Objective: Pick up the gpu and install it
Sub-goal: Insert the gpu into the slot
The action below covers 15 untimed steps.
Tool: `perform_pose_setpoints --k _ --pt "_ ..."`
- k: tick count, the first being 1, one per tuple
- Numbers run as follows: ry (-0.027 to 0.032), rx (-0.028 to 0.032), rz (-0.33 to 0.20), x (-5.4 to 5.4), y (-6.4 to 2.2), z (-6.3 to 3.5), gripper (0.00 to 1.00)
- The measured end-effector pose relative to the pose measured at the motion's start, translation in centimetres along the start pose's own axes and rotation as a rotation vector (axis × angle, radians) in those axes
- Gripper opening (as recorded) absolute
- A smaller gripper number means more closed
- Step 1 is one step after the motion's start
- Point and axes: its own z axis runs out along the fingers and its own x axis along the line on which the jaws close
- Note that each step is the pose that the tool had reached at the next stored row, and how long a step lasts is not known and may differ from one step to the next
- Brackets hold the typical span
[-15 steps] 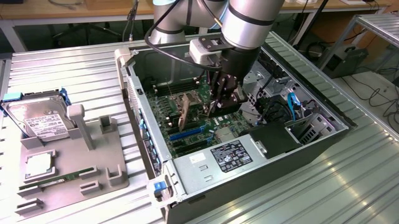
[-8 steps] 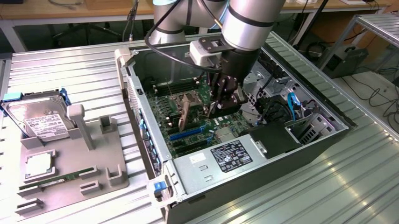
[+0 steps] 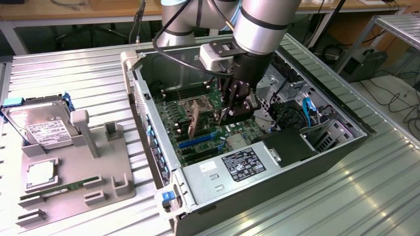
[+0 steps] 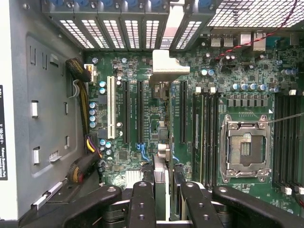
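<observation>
The gripper [image 3: 231,109] is clamped on the gpu [image 3: 195,119], which hangs edge-down between its fingers inside the open computer case [image 3: 328,152]. The card sits just above the motherboard [image 4: 156,118], its silvery bracket toward the case's rear slots.

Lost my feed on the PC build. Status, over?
Gripper shut on the gpu, down inside the open case. Card edge-on over the motherboard slots, bracket at the rear openings. Nothing seen blocking.

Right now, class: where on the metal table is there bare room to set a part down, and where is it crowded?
Bare: the ribbed table between the grey fixture tray and the computer case. Crowded: inside the case, where the gripper holds the gpu over the motherboard.
</observation>
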Motion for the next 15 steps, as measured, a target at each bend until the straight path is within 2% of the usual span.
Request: perform_pose_setpoints --k 15 --pt "0.0001 0.0000 0.000 0.19 0.00 0.26 0.26"
